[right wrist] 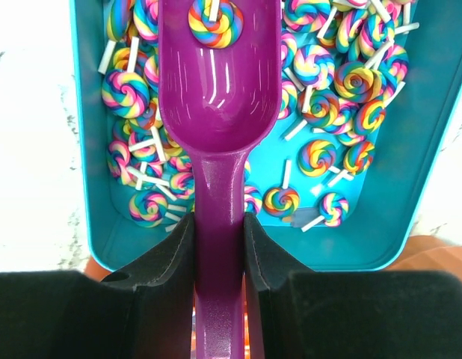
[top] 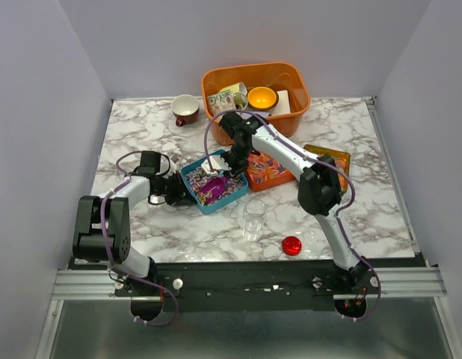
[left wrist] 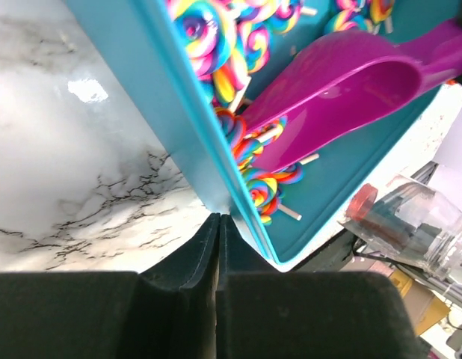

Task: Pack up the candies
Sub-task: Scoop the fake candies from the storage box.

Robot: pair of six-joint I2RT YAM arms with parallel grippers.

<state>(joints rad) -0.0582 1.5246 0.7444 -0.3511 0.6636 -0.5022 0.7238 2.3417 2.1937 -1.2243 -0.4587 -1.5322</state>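
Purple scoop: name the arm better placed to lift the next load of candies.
Right. The right gripper is shut on the handle of the purple scoop, whose bowl lies among the candies in the teal tray, one inside. The left gripper sits at the tray's rim, holding no tool.

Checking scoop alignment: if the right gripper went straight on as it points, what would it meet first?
The right gripper carries the purple scoop ahead of it; its bowl would likely run into the swirl lollipops in the teal tray, though height is unclear.
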